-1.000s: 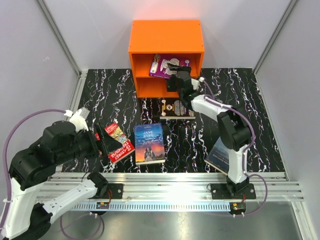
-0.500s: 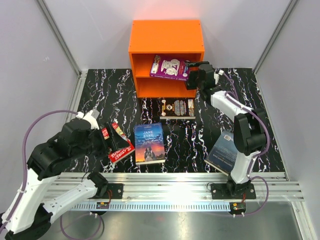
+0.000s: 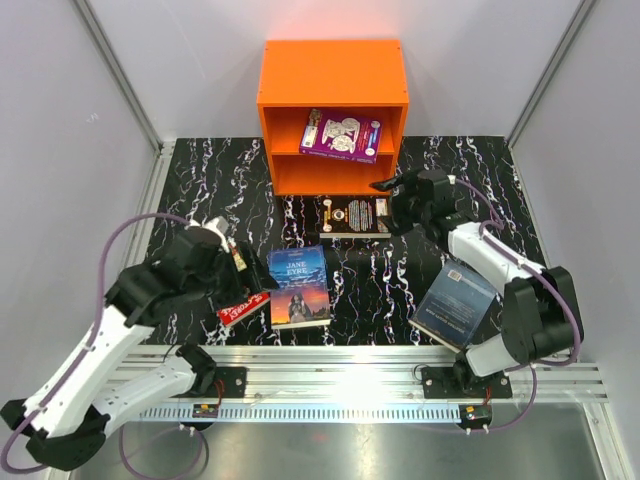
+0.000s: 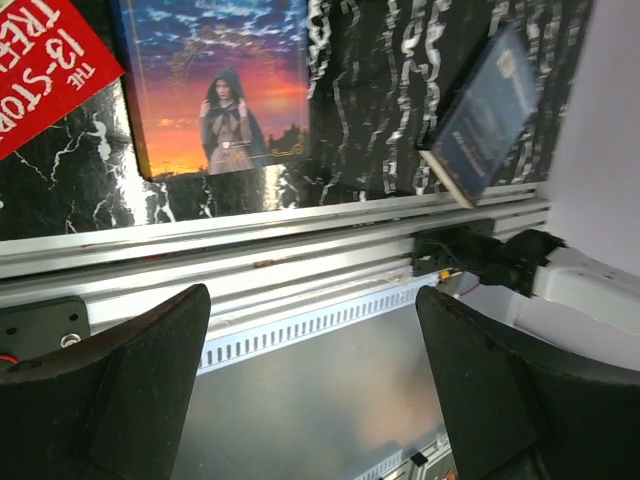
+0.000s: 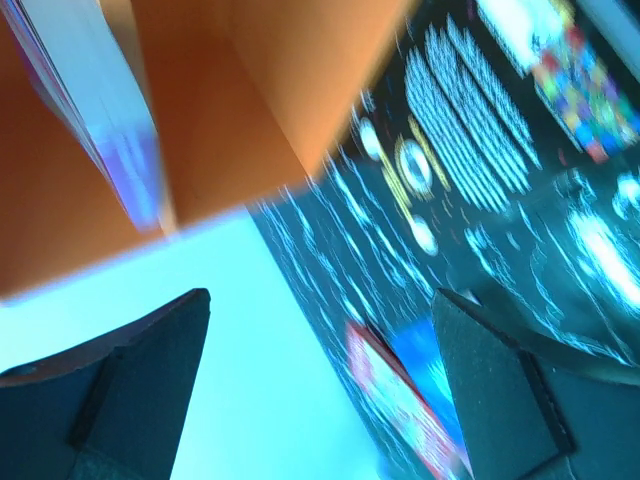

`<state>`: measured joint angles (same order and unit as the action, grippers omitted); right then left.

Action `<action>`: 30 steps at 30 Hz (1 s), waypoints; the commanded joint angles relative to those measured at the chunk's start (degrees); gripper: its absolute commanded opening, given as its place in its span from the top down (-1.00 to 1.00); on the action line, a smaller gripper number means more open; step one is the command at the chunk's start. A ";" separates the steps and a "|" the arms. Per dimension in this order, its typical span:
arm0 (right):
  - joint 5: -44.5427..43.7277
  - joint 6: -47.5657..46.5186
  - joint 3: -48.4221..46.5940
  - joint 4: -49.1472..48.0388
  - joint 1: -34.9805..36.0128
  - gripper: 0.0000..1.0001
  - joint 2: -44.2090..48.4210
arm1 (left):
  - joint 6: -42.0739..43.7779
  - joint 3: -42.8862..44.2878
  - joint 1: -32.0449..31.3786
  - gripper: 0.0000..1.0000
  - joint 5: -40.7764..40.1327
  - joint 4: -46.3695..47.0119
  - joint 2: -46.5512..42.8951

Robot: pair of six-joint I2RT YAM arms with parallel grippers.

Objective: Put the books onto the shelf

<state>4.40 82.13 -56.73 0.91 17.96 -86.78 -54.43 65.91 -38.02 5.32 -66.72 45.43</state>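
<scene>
The orange shelf (image 3: pixel 335 90) stands at the back with the purple book (image 3: pixel 340 135) lying in its upper compartment. The black gold-ornament book (image 3: pixel 350 215) lies flat in front of it. My right gripper (image 3: pixel 388 205) hovers open and empty just right of that book; its blurred wrist view shows the shelf (image 5: pixel 250 90) and the black book (image 5: pixel 470 130). Jane Eyre (image 3: pixel 298 287) lies at the centre front. The red book (image 3: pixel 235 312) is partly hidden under my left gripper (image 3: pixel 248 280), which is open and empty. A dark blue-grey book (image 3: pixel 455 303) lies at an angle by the right arm's base.
The aluminium rail (image 3: pixel 340 375) runs along the near edge, with both arm bases on it. Grey walls close in the left, right and back sides. The left wrist view shows Jane Eyre (image 4: pixel 215 90), the red book (image 4: pixel 40 60) and the rail (image 4: pixel 250 260).
My right gripper has drawn back out of the shelf's upper compartment, leaving the purple book there, and dropped towards the black book. The left arm has swung right and forward over the red book.
</scene>
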 commanded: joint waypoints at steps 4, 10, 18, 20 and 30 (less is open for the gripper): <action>19.12 -14.44 3.89 8.58 3.65 -0.97 1.36 | 0.56 -11.48 0.92 -0.81 1.60 11.24 8.43; 19.24 -17.26 6.98 7.62 15.15 -0.96 -7.07 | 3.27 -18.62 7.69 -0.97 7.41 25.04 22.84; 21.34 -17.08 7.69 1.03 21.86 -0.93 -17.44 | 8.21 -16.60 10.51 -0.98 4.60 30.14 38.94; 21.96 -17.61 7.51 0.33 22.73 -0.93 -18.94 | 6.45 -17.91 10.34 -0.97 6.19 33.04 40.96; 26.44 -16.74 9.88 -6.09 24.06 -0.89 -25.45 | -1.54 -31.53 9.11 -0.97 11.97 54.52 47.12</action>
<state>35.48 67.57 -49.78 -5.63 39.48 -105.95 -51.72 43.59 -26.87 12.29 -33.06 86.43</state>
